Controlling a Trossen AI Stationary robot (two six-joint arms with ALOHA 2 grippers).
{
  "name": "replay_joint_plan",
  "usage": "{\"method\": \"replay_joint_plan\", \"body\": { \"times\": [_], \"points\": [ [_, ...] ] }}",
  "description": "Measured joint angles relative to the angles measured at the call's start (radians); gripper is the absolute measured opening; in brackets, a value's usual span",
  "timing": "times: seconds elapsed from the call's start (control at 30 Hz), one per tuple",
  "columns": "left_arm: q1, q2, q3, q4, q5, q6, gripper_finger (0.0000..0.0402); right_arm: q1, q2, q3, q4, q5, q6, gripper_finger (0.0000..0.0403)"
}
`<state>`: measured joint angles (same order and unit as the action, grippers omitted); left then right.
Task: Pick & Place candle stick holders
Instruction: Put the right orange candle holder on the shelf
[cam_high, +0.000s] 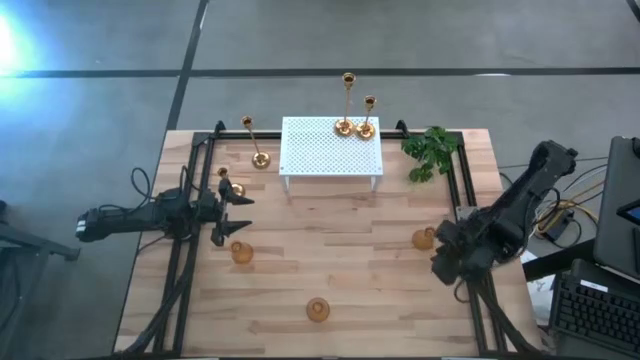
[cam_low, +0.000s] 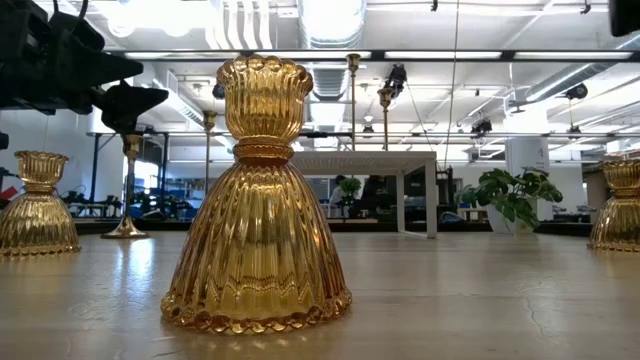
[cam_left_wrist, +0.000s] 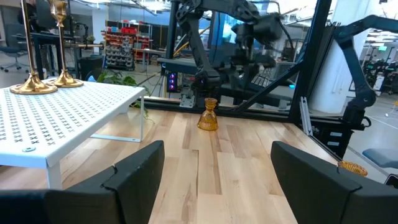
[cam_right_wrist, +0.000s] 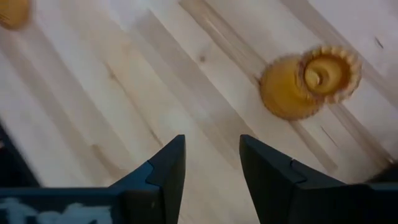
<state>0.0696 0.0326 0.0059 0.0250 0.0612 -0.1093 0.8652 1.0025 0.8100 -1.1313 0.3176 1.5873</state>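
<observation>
I have the right gripper (cam_right_wrist: 211, 163) hovering fingers apart over the surface (cam_high: 330, 260), a squat holder (cam_high: 424, 238) at its 10 o'clock awaiting pickup. The left gripper (cam_high: 236, 210) waits open; two tall holders (cam_high: 347, 100) top the white stand (cam_high: 330, 150).

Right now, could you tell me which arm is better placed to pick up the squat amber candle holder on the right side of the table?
The right arm, probably: its open pincer hangs just beside that candle holder, while the left pincer is across the table.
</observation>
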Motion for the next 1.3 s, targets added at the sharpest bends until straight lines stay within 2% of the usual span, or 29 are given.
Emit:
{"method": "replay_joint_plan", "body": {
  "times": [0.23, 0.37, 0.47, 0.63, 0.8, 1.03, 1.13, 1.3],
  "points": [
    [0.0, 0.0, 0.0, 0.0, 0.0, 0.0, 0.03, 0.093, 0.18, -0.016, -0.036, 0.028, 0.172, 0.0127],
    [0.0, 0.0, 0.0, 0.0, 0.0, 0.0, 0.03, 0.122, 0.282, -0.016, -0.036, 0.077, 0.235, 0.0122],
    [0.0, 0.0, 0.0, 0.0, 0.0, 0.0, 0.0301, 0.127, 0.354, -0.027, -0.036, 0.073, 0.298, 0.0123],
    [0.0, 0.0, 0.0, 0.0, 0.0, 0.0, 0.03, 0.14, 0.446, -0.041, -0.021, 0.063, 0.377, 0.0153],
    [0.0, 0.0, 0.0, 0.0, 0.0, 0.0, 0.0301, 0.147, 0.511, -0.047, 0.023, 0.174, 0.461, 0.0192],
    [0.0, 0.0, 0.0, 0.0, 0.0, 0.0, 0.0301, 0.147, 0.589, -0.05, 0.031, 0.216, 0.499, 0.0237],
    [0.0, 0.0, 0.0, 0.0, 0.0, 0.0, 0.0301, 0.147, 0.627, -0.058, 0.028, 0.264, 0.557, 0.0245],
    [0.0, 0.0, 0.0, 0.0, 0.0, 0.0, 0.03, 0.142, 0.689, -0.064, 0.028, 0.263, 0.567, 0.0239]
  ]
}}
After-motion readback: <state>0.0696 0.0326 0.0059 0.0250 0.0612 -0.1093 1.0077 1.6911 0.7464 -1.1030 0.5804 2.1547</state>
